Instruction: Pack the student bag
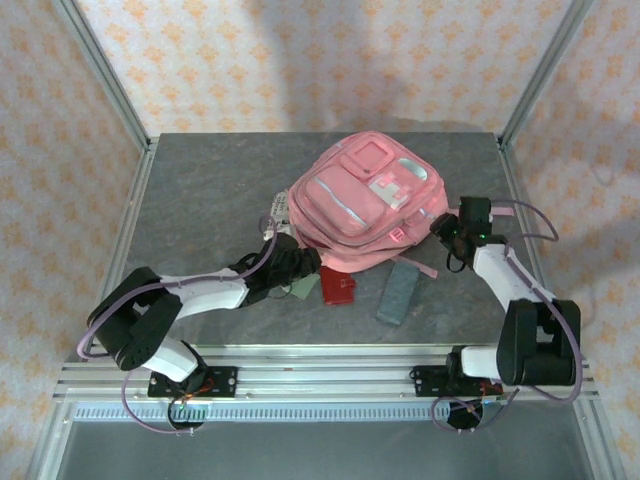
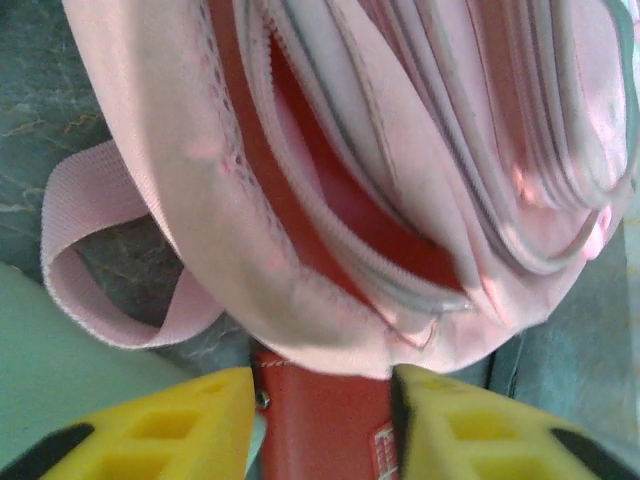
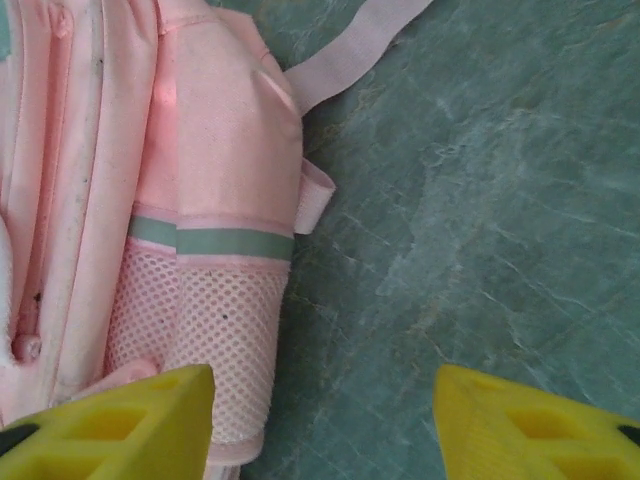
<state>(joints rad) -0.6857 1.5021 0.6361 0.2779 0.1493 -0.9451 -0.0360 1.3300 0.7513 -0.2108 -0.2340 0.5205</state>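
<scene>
Okay, left gripper (image 2: 320, 405) is partly open above a red wallet (image 2: 325, 440), with yellow fingers (image 2: 160, 430) apart at both its sides, right at the lower edge of the student bag (image 1: 365, 200). The bag's zip is open just above the wallet, with red lining showing inside. A pink strap loop (image 2: 75, 260) lies on the counter (image 1: 190, 200) to the left. A pale green flat item (image 1: 303, 288) sits beside the wallet, partly under the arm. Right gripper (image 3: 325, 400) is released, jaws wide apart over bare counter, one finger just over the bag's mesh side pocket (image 3: 200, 340). The bag lies mid-counter, front pockets up. A grey case (image 1: 397, 293) lies near the bag's near edge, apart from the wallet.
</scene>
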